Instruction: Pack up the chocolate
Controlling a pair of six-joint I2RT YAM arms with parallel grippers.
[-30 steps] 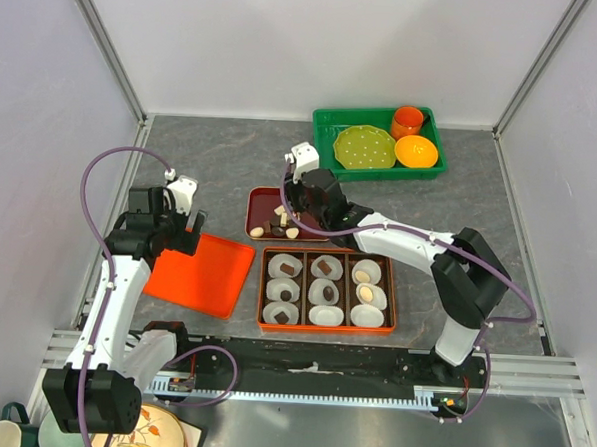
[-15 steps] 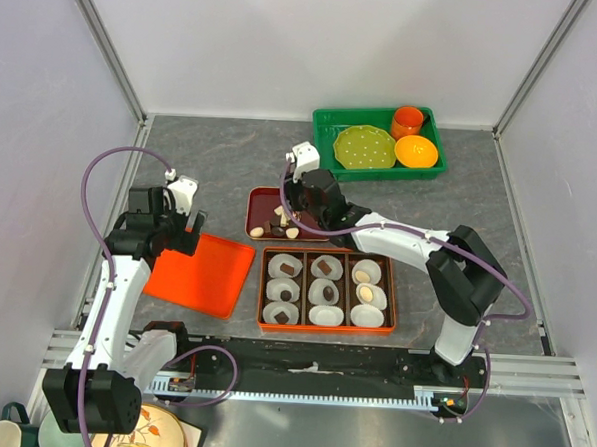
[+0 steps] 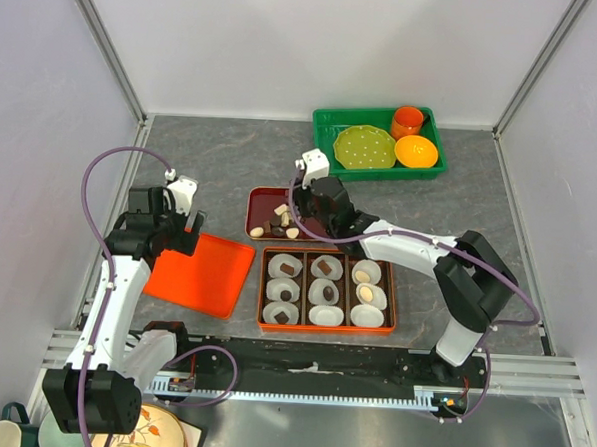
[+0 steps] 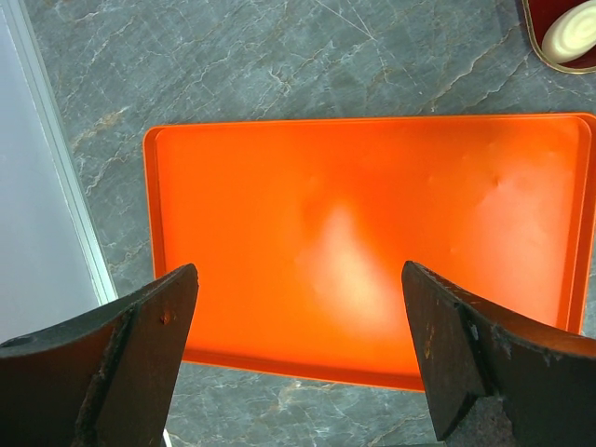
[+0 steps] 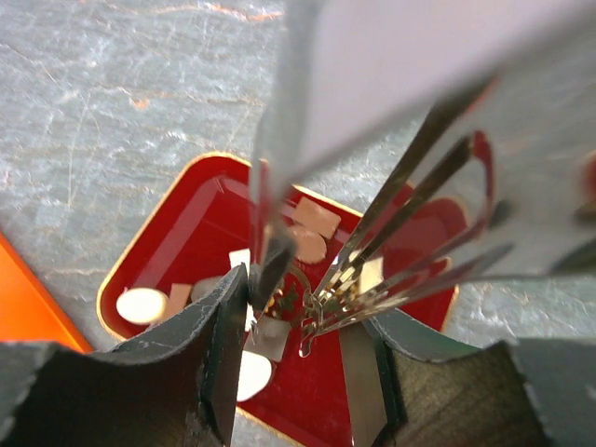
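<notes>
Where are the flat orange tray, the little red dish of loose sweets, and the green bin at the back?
orange tray [image 3: 201,273]: overhead view, bare middle of its floor.
red dish [image 3: 264,203]: overhead view, bare floor near its far left corner.
green bin [image 3: 359,114]: overhead view, far rim.

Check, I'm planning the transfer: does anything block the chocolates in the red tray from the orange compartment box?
Nothing visible does: the brown and cream chocolates lie in the dark red tray, directly beside the orange compartmented box.
</notes>
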